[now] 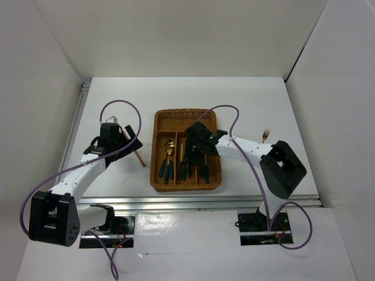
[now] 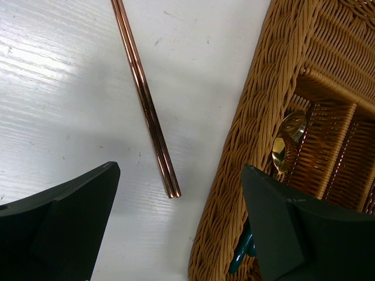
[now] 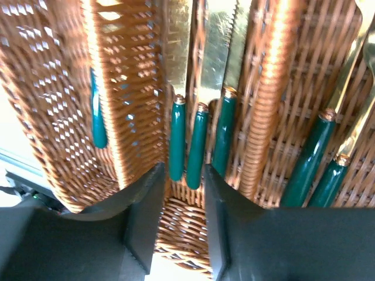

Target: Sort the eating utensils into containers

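Top external view: a white table (image 1: pixel 117 99) with a wicker tray (image 1: pixel 157 175) at its centre and an arm on either side.

We see the right gripper (image 3: pixel 184 175) low inside the tray, its fingers slightly parted, with the green handle ends of two knives (image 3: pixel 196 146) in the narrow gap. The left gripper (image 2: pixel 179 170) hangs at the tray's 9 o'clock, fingers wide apart over the tips of the copper chopsticks (image 2: pixel 146 99) lying on the table. Spoons (image 1: pixel 169 153) sit in the slot toward 9 o'clock. One fork (image 1: pixel 265 136) lies alone at the tray's 3 o'clock, outside it.
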You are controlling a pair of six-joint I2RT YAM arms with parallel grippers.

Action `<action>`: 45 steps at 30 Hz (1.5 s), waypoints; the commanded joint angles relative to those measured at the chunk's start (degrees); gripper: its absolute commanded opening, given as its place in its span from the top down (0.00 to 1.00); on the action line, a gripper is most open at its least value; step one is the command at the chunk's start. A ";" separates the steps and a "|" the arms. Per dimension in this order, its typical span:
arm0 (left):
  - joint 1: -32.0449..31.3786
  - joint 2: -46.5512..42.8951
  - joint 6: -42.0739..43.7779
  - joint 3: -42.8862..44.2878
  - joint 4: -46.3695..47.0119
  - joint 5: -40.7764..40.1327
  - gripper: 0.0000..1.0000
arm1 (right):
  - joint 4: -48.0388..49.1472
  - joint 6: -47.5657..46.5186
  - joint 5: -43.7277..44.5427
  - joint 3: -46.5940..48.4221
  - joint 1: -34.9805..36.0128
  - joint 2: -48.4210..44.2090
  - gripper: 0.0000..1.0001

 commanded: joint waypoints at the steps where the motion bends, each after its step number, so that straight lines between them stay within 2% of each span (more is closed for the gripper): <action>1: 0.37 -0.03 1.03 0.72 1.30 0.09 0.00 | 0.95 -1.62 2.79 4.07 0.53 -1.49 0.55; 4: 0.37 0.50 1.03 0.72 1.30 0.09 0.00 | -1.60 -3.64 5.95 7.67 0.53 -2.81 0.47; 6: 0.37 0.50 1.03 0.72 1.30 0.09 0.00 | -3.35 -4.79 8.84 10.31 0.53 -3.60 0.46; 7: 0.37 0.50 1.55 0.72 1.30 0.09 0.00 | -3.97 -5.75 9.73 11.02 -0.43 -4.22 0.45; 9: 0.37 1.02 1.55 0.72 1.30 0.09 0.00 | -4.50 -7.07 11.14 11.55 -3.31 -6.59 0.36; 11: 0.90 1.03 1.55 0.72 1.30 0.09 0.00 | -4.50 -8.40 12.98 11.03 -6.22 -10.09 0.35; 15: 0.90 1.55 1.55 1.25 1.30 0.09 0.00 | -3.71 -11.47 12.99 6.55 -17.97 -15.55 0.16; 16: 0.90 1.55 1.55 1.25 1.30 0.09 0.00 | -3.71 -12.26 13.77 5.85 -19.67 -16.17 0.02; 17: 0.90 1.55 1.55 1.25 1.30 0.09 0.00 | -4.32 -12.96 14.74 5.23 -21.16 -16.70 0.00; 24: 0.90 2.08 1.55 1.25 1.83 0.62 0.00 | -9.95 -13.14 19.23 0.40 -36.35 -15.04 0.00; 31: 0.90 2.08 1.55 1.25 1.83 0.62 0.00 | -5.56 -15.25 11.15 -9.62 -47.00 -14.86 0.00; 43: 0.90 2.61 1.55 1.25 2.36 1.15 0.00 | -3.81 -15.87 11.50 -12.61 -47.02 -8.27 0.10; 45: 0.90 2.61 1.55 1.25 2.36 1.15 0.00 | -3.27 -15.87 11.50 -13.14 -47.02 -7.65 0.15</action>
